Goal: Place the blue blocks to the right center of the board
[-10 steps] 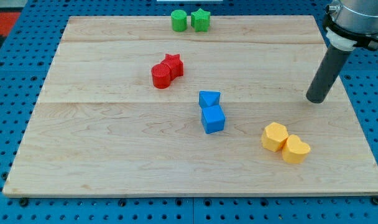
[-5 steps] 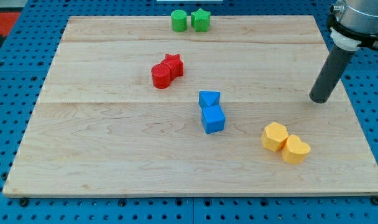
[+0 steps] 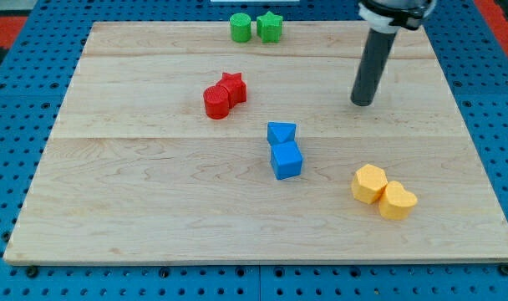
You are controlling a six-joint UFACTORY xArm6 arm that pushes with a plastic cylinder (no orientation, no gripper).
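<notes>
Currently my tip (image 3: 363, 104) rests on bare wood, up and to the view's right of the touching blue triangle block (image 3: 281, 132) and blue cube (image 3: 287, 160) near the board's centre; no hand exists, just a bare rod. Risk: an off-centre push could split the pair or drive them into the yellow blocks (image 3: 383, 192). The wooden tabletop (image 3: 137, 184) sits on blue pegboard (image 3: 12, 150).

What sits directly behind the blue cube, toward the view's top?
A blue triangular block touches the blue cube on its far side. Their contact faces are hidden. My tip is apart, toward the view's upper right, touching neither.
</notes>
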